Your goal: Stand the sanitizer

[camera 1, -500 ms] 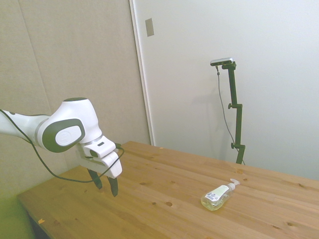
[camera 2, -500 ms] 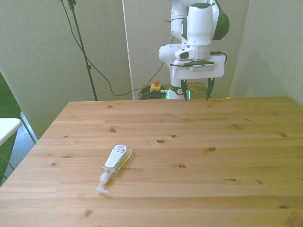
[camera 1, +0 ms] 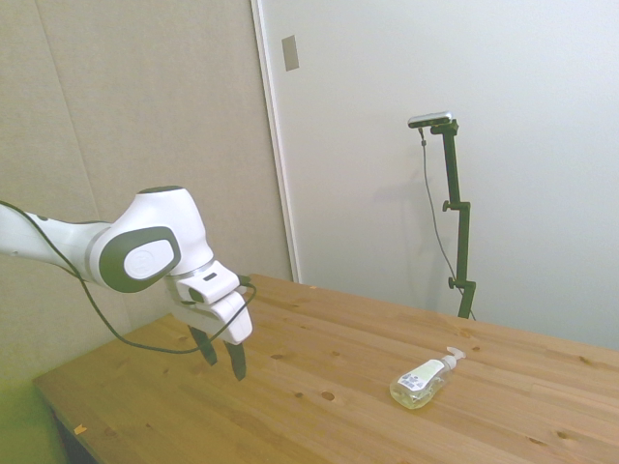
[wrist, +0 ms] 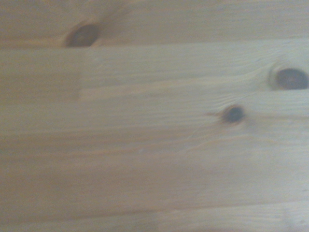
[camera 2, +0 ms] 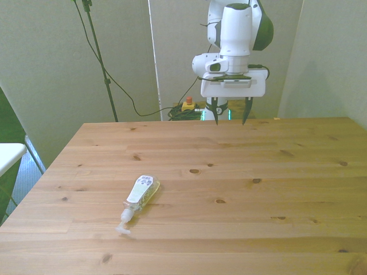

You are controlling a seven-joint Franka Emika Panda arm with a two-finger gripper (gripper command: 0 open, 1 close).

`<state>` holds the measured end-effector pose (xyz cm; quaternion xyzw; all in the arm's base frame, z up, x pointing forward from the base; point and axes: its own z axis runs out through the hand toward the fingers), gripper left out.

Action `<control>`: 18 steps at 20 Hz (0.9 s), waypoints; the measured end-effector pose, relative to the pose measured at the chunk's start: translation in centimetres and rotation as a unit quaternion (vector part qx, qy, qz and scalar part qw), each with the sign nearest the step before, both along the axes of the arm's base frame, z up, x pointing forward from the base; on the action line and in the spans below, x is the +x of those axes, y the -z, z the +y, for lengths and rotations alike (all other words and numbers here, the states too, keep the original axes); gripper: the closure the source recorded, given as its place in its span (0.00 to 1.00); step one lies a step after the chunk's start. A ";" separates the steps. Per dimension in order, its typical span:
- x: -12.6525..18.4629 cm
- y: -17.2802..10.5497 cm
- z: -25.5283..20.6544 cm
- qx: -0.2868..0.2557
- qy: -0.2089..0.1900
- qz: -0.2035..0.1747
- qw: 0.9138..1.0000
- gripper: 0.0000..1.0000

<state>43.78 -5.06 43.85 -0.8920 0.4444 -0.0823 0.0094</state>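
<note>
Sanitizer (camera 2: pixel 141 195) lay on side on wooden table (camera 2: pixel 298 183), toward front view's left, pump top pointing at near edge; unmoved from half second earlier, task barely begun. Gripper (camera 2: pixel 230 118) had shifted slightly toward bottle at about the same height, yet was well apart, above far edge. Jaws spread, empty. Wrist pointed fingers down at bare planks.

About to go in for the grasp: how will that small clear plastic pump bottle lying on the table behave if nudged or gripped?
The small clear plastic sanitizer bottle lies on its side, so a nudge may roll or spin it. Its smooth wall is probably slippery and slightly squeezable. The narrow white pump top makes it likely tippy once upright.
</note>
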 end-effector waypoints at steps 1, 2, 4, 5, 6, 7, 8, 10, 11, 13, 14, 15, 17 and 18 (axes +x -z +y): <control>0.7 -0.1 -1.4 -0.001 0.012 -0.003 1.000 0.00; 1.5 -0.2 -3.0 -0.002 0.025 -0.006 1.000 0.00; 3.5 -0.6 -6.0 0.000 0.046 -0.010 0.999 0.00; 4.8 -0.8 -7.5 0.000 0.053 -0.012 0.998 0.00; 6.2 -0.9 -8.8 0.000 0.060 -0.014 0.998 0.00; 7.5 -1.1 -10.1 -0.002 0.067 -0.016 0.998 0.00; 8.8 -1.3 -11.1 -0.004 0.070 -0.018 0.997 0.00; 12.6 -2.0 -11.8 0.000 0.058 -0.015 0.998 0.00; 12.6 -2.2 -11.9 -0.002 0.058 -0.015 0.998 0.00; 13.1 -2.4 -12.9 -0.007 0.066 -0.024 0.998 0.00; 13.5 -2.5 -14.0 -0.010 0.073 -0.030 0.997 0.00; 13.9 -2.4 -15.2 -0.014 0.082 -0.035 0.996 0.00; 15.1 -1.9 -18.2 -0.018 0.105 -0.044 0.993 0.00; 15.8 -1.6 -19.5 -0.019 0.115 -0.048 0.992 0.00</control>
